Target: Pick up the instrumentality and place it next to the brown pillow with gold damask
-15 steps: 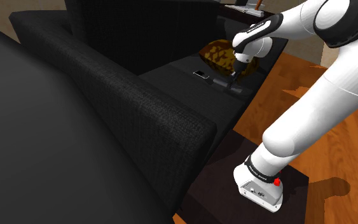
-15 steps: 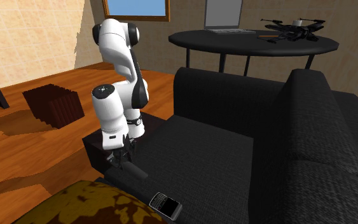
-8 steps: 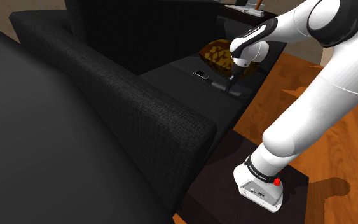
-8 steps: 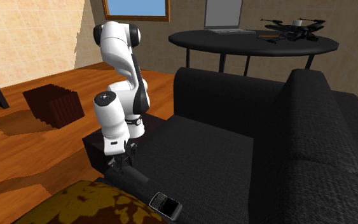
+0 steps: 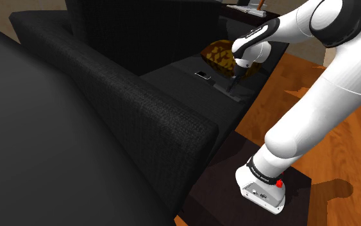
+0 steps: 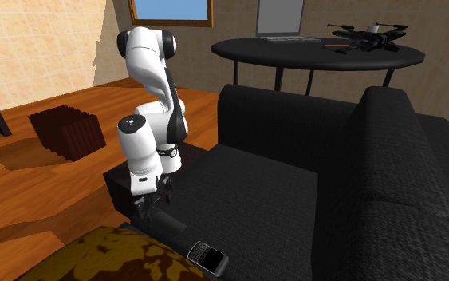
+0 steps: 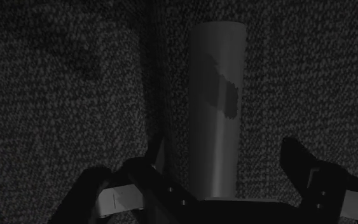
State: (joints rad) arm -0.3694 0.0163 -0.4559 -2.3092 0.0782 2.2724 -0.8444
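Note:
A dark grey cylinder (image 7: 214,108), the instrumentality, lies flat on the black sofa seat (image 5: 185,74). My black gripper (image 7: 225,153) stands open just above it, one finger on either side, and neither finger touches it. From the shoulder view the gripper (image 5: 232,81) hangs over the cylinder (image 5: 231,90) at the seat's front edge. The brown pillow with a gold pattern (image 5: 221,55) lies just beyond it. In the second exterior view the gripper (image 6: 152,209) is over the cylinder (image 6: 171,220), and the pillow (image 6: 107,259) lies close by at the bottom.
A small dark phone (image 6: 207,257) lies on the seat between the cylinder and the sofa's backrest (image 5: 127,96). Behind the sofa, a round dark table (image 6: 318,52) carries a laptop and a drone. A dark wooden box (image 6: 68,131) stands on the wooden floor.
The gripper came down and toward the pillow with the cylinder, then opened. The cylinder now lies released on the seat.

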